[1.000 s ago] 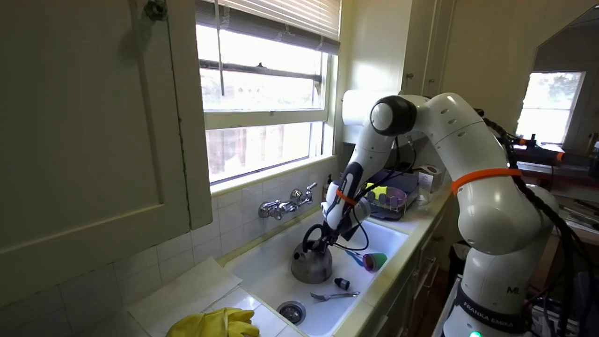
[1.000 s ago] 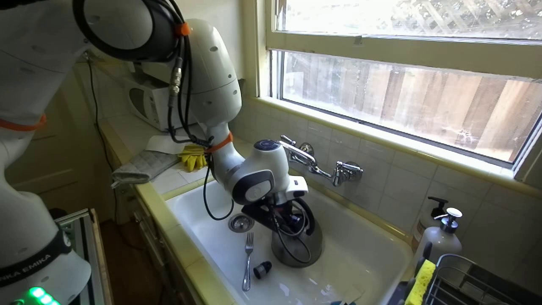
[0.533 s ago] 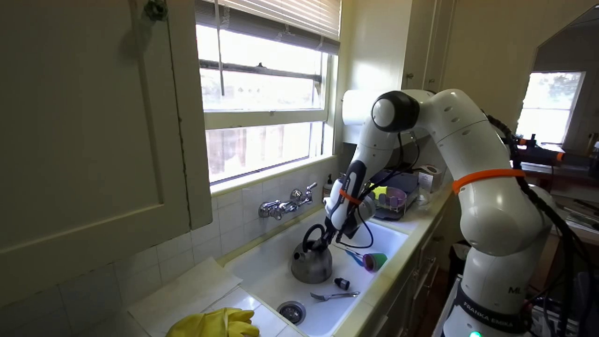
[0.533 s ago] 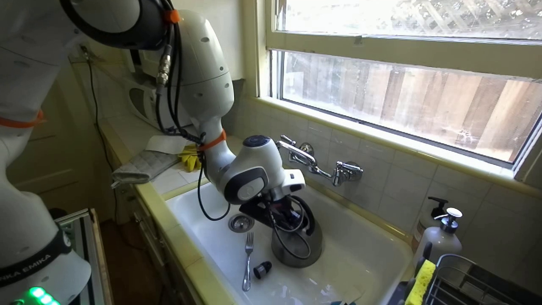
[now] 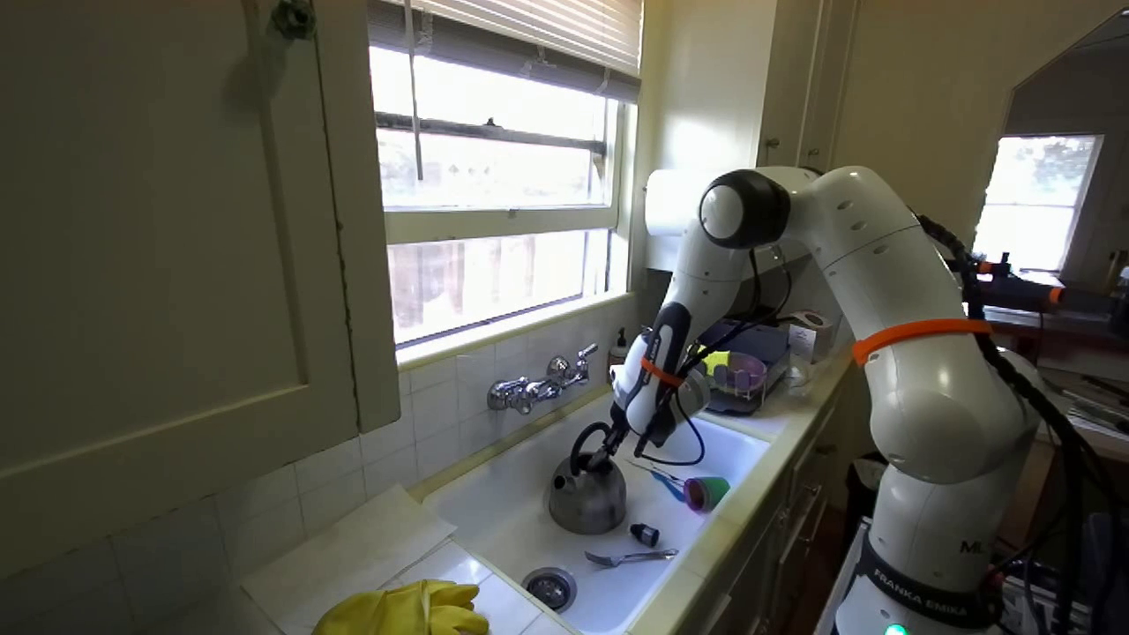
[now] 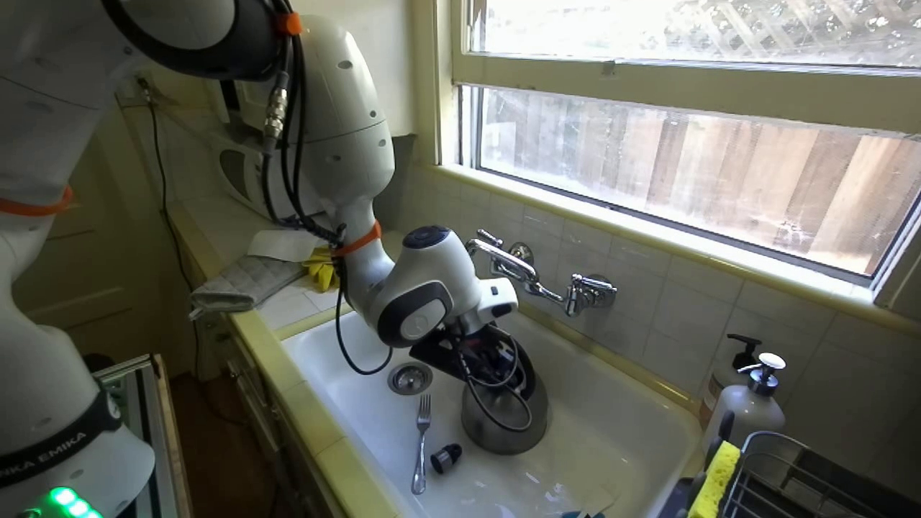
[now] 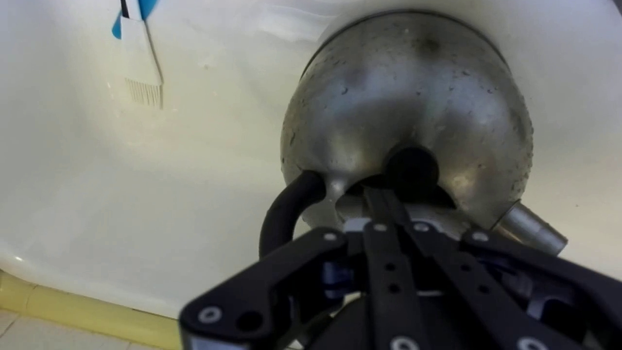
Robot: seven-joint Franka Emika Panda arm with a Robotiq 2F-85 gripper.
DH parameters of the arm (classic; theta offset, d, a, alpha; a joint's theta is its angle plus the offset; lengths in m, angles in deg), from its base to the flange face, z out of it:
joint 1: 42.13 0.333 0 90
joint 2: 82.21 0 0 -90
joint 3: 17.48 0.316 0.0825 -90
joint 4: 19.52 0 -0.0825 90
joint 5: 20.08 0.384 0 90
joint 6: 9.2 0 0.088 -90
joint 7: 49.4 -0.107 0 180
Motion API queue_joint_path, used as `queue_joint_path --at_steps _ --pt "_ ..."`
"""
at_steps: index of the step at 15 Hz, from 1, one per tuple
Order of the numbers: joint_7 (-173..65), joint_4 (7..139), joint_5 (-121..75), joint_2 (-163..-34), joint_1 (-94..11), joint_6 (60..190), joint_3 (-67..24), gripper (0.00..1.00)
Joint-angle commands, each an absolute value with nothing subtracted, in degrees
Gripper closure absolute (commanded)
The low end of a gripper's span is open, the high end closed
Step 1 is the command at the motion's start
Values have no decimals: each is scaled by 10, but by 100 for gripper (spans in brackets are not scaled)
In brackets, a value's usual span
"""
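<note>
Your wrist [image 6: 439,277] has eased toward the front edge of the sink [image 6: 611,446], and your gripper [image 7: 385,201] has brought its fingers together by the black knob [image 7: 412,167] of the steel kettle [image 7: 403,97], standing between that edge and the back one, nothing visibly gripped. Lifting may come up empty; a sideways push could catch the handle [image 7: 286,209] and topple the kettle. Only the wrist view shows that knob; both exterior views add the fork [image 6: 421,446] near the drain [image 6: 410,379].
</note>
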State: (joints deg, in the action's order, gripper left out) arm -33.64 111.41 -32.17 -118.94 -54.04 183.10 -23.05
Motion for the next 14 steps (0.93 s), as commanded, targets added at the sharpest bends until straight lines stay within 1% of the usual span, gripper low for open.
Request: queue_joint_path --at_steps 1,14 --pt "-346 1119 -322 -1196 -533 1864 -238 100" --pt "-355 1084 -318 -1243 -526 1911 -231 100"
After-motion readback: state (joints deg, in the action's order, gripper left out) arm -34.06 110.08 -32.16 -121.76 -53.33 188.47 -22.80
